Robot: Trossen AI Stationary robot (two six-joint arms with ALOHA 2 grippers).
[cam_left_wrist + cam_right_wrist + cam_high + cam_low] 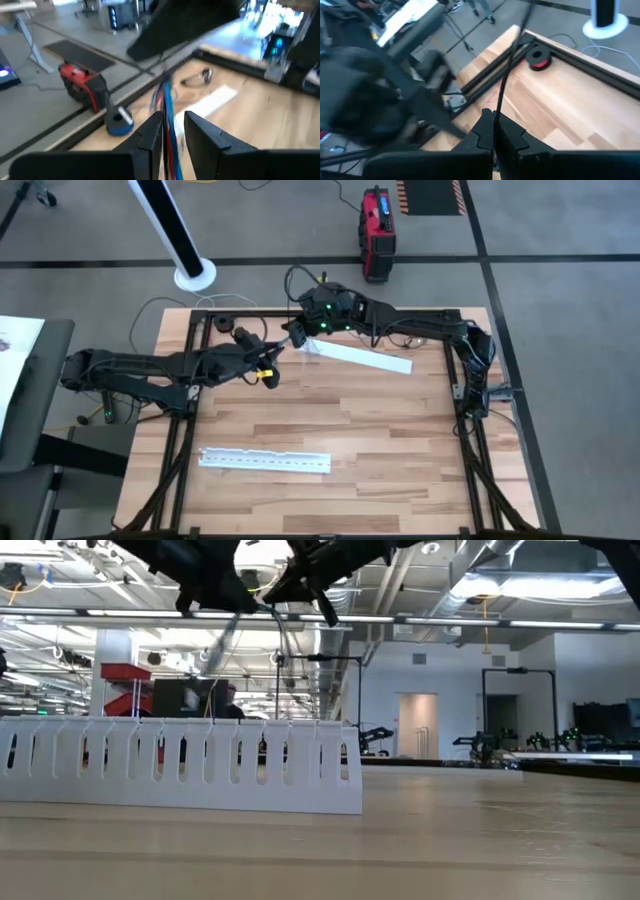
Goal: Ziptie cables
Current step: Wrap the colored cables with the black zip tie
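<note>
Left wrist view shows it best: the cables (166, 107), a skinny bunch with blue and red strands, run up between the left gripper (172, 132) fingers, which sit narrowly apart around them. I'd call that a light pinch on the bunch, though the actual contact is blurry. In the right wrist view the right gripper (493, 131) has its jaws pressed together on a single dark strand that rises away from it. From above, both grippers meet near the back edge of the desk (400, 480), with the bunch strung between them, clear of the wood.

Handling guess: these weigh next to nothing and are totally floppy, so they'll sag and splay wherever they aren't held. The insulation looks smooth, so strands could slide out of a loose pinch. I'd hold near each end and keep them a bit taut, leaving the middle free for a tie. No need to squeeze hard.

Room-wise, one plain white strip (362, 356) lies just beside the right gripper, at an angle, and another white strip (264, 461) sits well apart toward the front. The black frame rail (210, 320) runs right behind the work, and a small round black thing (221, 323) sits at the back left corner. The open wood in the middle of the desk looks like the easiest place to drift toward.
</note>
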